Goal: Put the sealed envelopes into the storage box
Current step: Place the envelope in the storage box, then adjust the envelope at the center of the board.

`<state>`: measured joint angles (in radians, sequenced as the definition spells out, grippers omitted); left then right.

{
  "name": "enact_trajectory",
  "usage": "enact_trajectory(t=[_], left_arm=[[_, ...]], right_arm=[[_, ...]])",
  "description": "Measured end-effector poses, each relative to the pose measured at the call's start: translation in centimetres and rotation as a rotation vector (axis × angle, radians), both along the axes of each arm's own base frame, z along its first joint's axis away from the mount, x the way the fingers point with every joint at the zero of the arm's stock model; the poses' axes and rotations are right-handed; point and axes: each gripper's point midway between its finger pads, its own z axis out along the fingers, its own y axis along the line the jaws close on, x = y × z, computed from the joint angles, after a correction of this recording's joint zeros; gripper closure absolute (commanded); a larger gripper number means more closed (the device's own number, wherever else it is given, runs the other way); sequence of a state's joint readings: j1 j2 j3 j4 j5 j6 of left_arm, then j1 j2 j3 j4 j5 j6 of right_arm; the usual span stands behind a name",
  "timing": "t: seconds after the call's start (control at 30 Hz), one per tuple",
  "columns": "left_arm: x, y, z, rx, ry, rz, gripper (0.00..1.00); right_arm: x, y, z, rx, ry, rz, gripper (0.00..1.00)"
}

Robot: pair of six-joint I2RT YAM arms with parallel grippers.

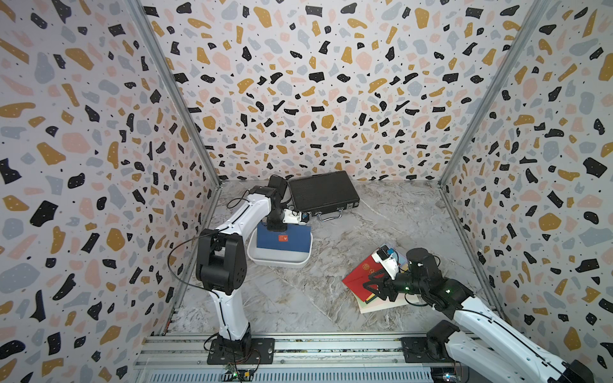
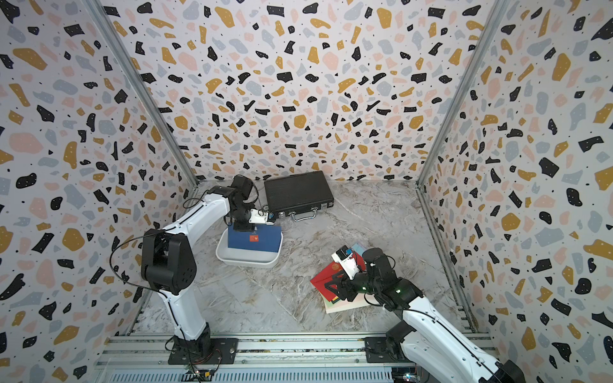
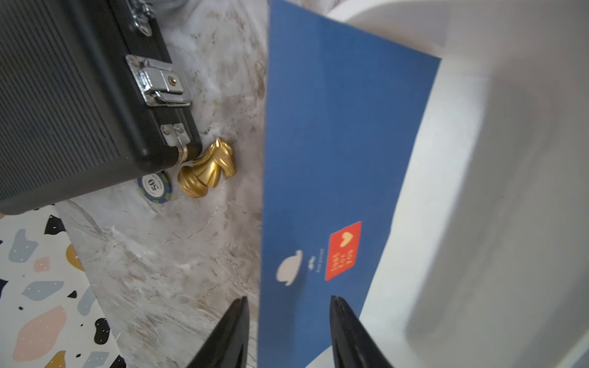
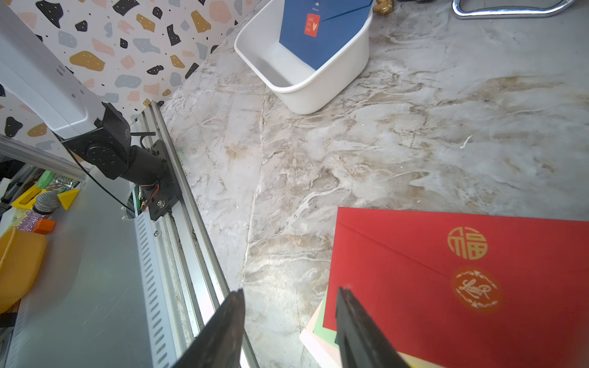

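The blue envelope point(image 1: 283, 240) leans inside the storage box point(image 1: 278, 262), its top edge between the parted jaws of the left pincer point(image 3: 287, 299), not pinched. Well away from the box, the right pincer point(image 4: 290, 290) gapes over the red envelope point(image 4: 446, 286). The stack point(image 1: 381, 306) beneath is mostly covered. The bench point(image 1: 298, 298) is marbled, the walls point(image 1: 298, 99) terrazzo-patterned.

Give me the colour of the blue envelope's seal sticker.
The sticker is red with a gold heart; left wrist view shows it best.
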<state>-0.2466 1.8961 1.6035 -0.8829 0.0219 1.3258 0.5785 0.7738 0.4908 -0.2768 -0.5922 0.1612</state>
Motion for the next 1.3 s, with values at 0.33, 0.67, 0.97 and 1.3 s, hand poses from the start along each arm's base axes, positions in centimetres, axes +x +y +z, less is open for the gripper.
enact_trajectory(t=[0.33, 0.67, 0.97, 1.3], left_arm=[[1.9, -0.2, 6.7, -0.126, -0.228, 0.194, 0.41], [-3.2, 0.2, 19.6, -0.758, -0.437, 0.793, 0.01], [-8.6, -3.4, 7.9, -0.918, 0.175, 1.186, 0.01], [-16.0, -5.9, 4.9, -0.880, 0.436, 1.281, 0.15]], right_arm=[[1.4, -0.7, -1.4, -0.056, 0.031, -0.093, 0.50], [5.5, -2.2, -3.4, -0.262, 0.111, -0.279, 0.50], [9.2, -3.2, -5.9, -0.433, 0.203, -0.425, 0.50], [10.4, -3.6, -10.3, -0.549, 0.367, -0.460, 0.54]])
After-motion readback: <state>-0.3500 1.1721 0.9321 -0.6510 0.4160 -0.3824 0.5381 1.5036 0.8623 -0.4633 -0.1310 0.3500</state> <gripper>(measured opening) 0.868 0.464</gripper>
